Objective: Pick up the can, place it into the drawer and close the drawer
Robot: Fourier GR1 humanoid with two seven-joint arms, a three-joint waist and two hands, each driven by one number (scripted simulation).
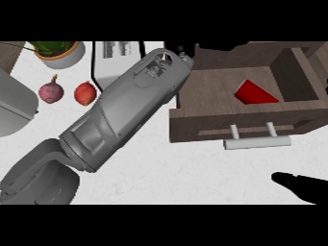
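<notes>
1. Judging by how things lie, the pick and place look done: the can (255,92) shows as a red patch inside the open drawer (251,122), close up to its front wall.
2. Closing the drawer is the step left. It stands pulled out toward the view's lower edge, with its white handle (257,141) on the near front.
3. The left hand (182,49) is at the drawer's far left corner, above the rim and not over the can. Its forearm hides most of it, so I cannot tell whether it is open or closed; nothing red shows in it.
4. The right hand (305,185) rests at the lower right, fingers straight and relaxed, holding nothing, near the drawer's front but apart from it.
5. The next move, as I judge it, calls for lifting the left hand clear of the rim, then setting a hand against the front or handle and pushing straight toward the view's top.
6. Only a red wedge of the can shows, its longest edge slanting from upper left to lower right. No round top is visible, so it seems tipped or lying down, but its long axis and heading cannot be read for sure.
</notes>
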